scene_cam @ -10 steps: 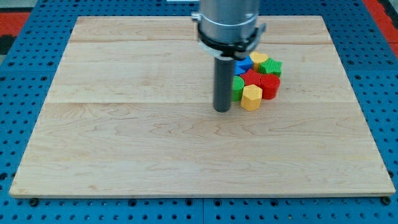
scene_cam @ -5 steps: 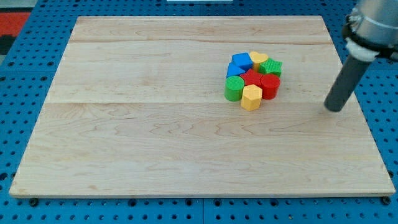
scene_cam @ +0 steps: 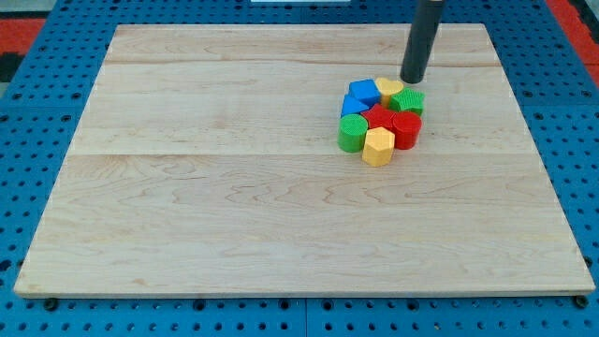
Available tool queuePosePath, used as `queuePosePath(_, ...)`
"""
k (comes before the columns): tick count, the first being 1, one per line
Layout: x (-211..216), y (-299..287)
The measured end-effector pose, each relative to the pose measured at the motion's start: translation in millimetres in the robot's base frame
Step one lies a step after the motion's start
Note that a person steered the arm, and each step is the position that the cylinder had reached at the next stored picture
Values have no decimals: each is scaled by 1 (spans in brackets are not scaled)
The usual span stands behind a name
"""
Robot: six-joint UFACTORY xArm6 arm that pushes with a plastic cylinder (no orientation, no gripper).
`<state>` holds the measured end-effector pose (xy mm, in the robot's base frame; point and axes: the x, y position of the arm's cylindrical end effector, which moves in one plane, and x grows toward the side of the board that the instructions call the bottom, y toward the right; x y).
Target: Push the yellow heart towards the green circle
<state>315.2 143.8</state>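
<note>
The blocks lie packed in one cluster right of the board's middle. The yellow heart [scene_cam: 388, 89] is at the cluster's top, between a blue block [scene_cam: 361, 95] on its left and a green star [scene_cam: 408, 101] on its lower right. The green circle [scene_cam: 352, 134] is at the cluster's lower left, with a red block [scene_cam: 378, 116] between it and the heart. My tip [scene_cam: 413, 80] rests on the board just right of and above the yellow heart, close to it; contact cannot be made out.
A second red block [scene_cam: 406, 129] and a yellow hexagon [scene_cam: 378, 146] fill the cluster's lower right and bottom. The wooden board [scene_cam: 234, 206] lies on a blue pegboard, with its top edge passing behind my rod.
My rod swept from the cluster's left side out to the board's right edge, then back up to the cluster's top right. The blocks have not moved.
</note>
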Motion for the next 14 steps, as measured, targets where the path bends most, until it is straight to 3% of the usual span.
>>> queuePosePath(2, 29, 0)
queuePosePath(3, 20, 0)
queuePosePath(5, 7, -60)
queuePosePath(8, 10, -7)
queuePosePath(11, 37, -13)
queuePosePath(14, 34, -37)
